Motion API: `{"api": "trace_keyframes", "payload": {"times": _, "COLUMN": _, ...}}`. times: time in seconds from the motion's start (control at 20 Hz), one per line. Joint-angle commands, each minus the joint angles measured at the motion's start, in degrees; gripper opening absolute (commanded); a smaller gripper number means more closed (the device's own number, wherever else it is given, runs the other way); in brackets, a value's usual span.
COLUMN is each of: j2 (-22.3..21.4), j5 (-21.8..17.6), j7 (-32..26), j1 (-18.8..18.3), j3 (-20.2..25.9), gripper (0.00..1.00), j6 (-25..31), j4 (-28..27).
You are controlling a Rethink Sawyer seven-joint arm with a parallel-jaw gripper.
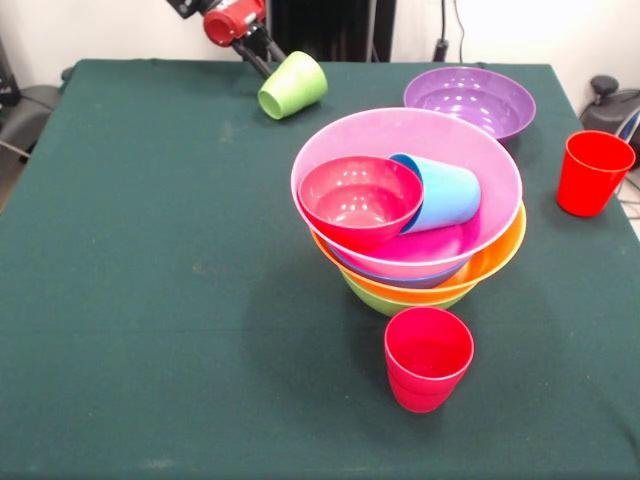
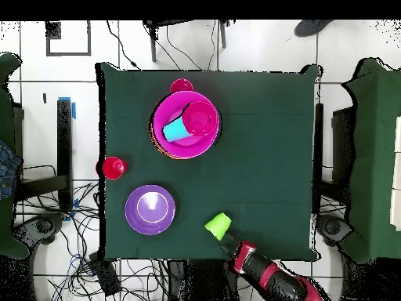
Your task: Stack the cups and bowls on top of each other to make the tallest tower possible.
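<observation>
The tower of nested glossy plastic bowls stands a little to the right of the middle of the dark green table in the front view, its lime green bowl at the bottom, then the orange bowl, a thin blue rim and the wide pink bowl on top. Inside the pink bowl the small glossy red bowl sits tilted at its 9 o'clock side, and the sky blue plastic tumbler lies on its side just to the right of it, touching it, its base pointing to 3 o'clock.

Just beside the tower at 6 o'clock a red plastic tumbler stands upright, mouth up. At 1 o'clock from the tower the glossy purple plastic bowl sits upright and alone near the table's far edge. Well apart at 3 o'clock, near the table's right edge, the second red plastic tumbler stands upright.

At 11 o'clock from the tower, close to the far edge, the lime green plastic tumbler is tipped on its side, mouth toward the camera, with the dark jaws of the red and black gripper open at its base end. In the overhead view the arm reaches in from the table's bottom edge to this tumbler.
</observation>
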Motion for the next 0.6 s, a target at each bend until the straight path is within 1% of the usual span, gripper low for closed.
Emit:
{"api": "trace_keyframes", "payload": {"times": 0.05, "j2": 8.45, "j5": 1.37, "j7": 6.34, "j1": 0.74, "j3": 1.48, "gripper": 1.00, "j6": -8.66, "j4": -8.23}}
{"api": "trace_keyframes", "payload": {"times": 0.15, "j2": 10.04, "j5": 0.89, "j7": 9.83, "j1": 2.31, "j3": 1.05, "gripper": 1.00, "j6": -11.87, "j4": -9.12}}
{"api": "trace_keyframes", "payload": {"times": 0.2, "j2": 10.22, "j5": 2.04, "j7": 15.13, "j1": 4.44, "j3": 0.17, "gripper": 1.00, "j6": -14.51, "j4": -9.87}}
{"api": "trace_keyframes", "payload": {"times": 0.25, "j2": 10.47, "j5": 3.10, "j7": 18.00, "j1": 5.50, "j3": -0.51, "gripper": 1.00, "j6": -16.08, "j4": -10.34}}
{"api": "trace_keyframes", "payload": {"times": 0.3, "j2": 11.08, "j5": 5.09, "j7": 22.92, "j1": 7.00, "j3": -1.52, "gripper": 1.00, "j6": -19.39, "j4": -11.14}}
{"api": "trace_keyframes", "payload": {"times": 0.35, "j2": 11.45, "j5": 6.07, "j7": 24.76, "j1": 7.74, "j3": -1.99, "gripper": 1.00, "j6": -21.44, "j4": -11.44}}
{"api": "trace_keyframes", "payload": {"times": 0.4, "j2": 12.05, "j5": 7.32, "j7": 27.23, "j1": 8.96, "j3": -2.25, "gripper": 1.00, "j6": -24.96, "j4": -11.59}}
{"api": "trace_keyframes", "payload": {"times": 0.5, "j2": 12.29, "j5": 8.47, "j7": 28.57, "j1": 11.00, "j3": -2.37, "gripper": 1.00, "j6": -29.13, "j4": -11.55}}
{"api": "trace_keyframes", "payload": {"times": 0.6, "j2": 12.16, "j5": 9.24, "j7": 28.67, "j1": 12.71, "j3": -2.46, "gripper": 1.00, "j6": -31.22, "j4": -11.56}}
